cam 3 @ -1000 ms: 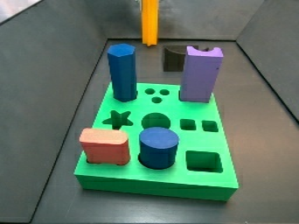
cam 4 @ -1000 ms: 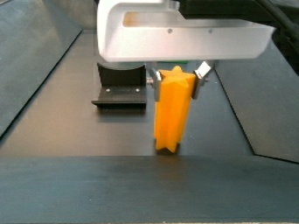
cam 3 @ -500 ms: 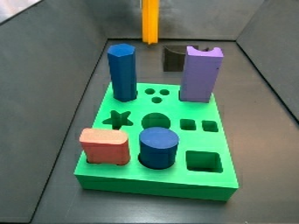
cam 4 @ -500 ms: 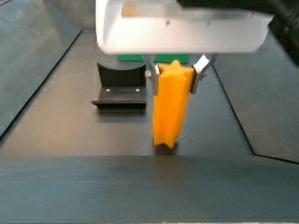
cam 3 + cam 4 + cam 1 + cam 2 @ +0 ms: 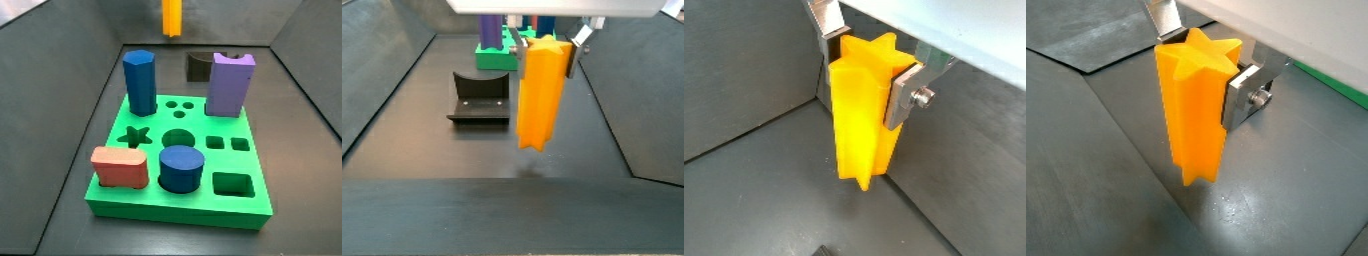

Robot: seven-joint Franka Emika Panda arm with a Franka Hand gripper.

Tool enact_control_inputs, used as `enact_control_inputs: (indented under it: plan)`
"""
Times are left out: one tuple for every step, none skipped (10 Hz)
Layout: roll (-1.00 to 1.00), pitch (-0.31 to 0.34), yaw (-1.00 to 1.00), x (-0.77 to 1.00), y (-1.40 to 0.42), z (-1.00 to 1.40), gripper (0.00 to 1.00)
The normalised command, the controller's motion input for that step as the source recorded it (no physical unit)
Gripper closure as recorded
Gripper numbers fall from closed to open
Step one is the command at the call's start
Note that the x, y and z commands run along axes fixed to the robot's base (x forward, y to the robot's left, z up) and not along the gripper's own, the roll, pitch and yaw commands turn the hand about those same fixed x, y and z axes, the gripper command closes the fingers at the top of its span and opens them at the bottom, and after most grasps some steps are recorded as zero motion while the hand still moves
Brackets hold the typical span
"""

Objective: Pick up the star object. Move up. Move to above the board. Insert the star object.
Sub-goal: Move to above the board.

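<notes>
In a side view the tall orange star-ridged prism (image 5: pixel 171 18) is cut by the frame's top edge. The gripper (image 5: pixel 545 40) above it is cropped. The flat green board (image 5: pixel 493 52) is in plain view in front of the prism.

The gripper (image 5: pixel 543 38) has the tall orange star-shaped prism (image 5: pixel 540 92) clamped between its fingers, hanging below it, clear of the floor. In a side view the flat green board with cut-out holes (image 5: pixel 498 45) sits behind the gripper, and the dark L-shaped fixture (image 5: pixel 481 97) beside it, lower down.
</notes>
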Motion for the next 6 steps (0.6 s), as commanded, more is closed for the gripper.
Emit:
enact_control_inputs:
  plan:
    - [0.21,0.146,0.09,0.03,-0.17,1.0,1.0]
    - [0.21,0.141,0.08,0.03,-0.15,1.0,1.0]
    - [0.18,0.136,0.07,0.03,-0.14,1.0,1.0]
    - [0.12,0.13,0.05,0.04,-0.12,1.0,1.0]
    - [0.1,0.127,0.04,0.04,-0.11,1.0,1.0]
    - [0.08,0.123,0.04,0.05,-0.09,1.0,1.0]
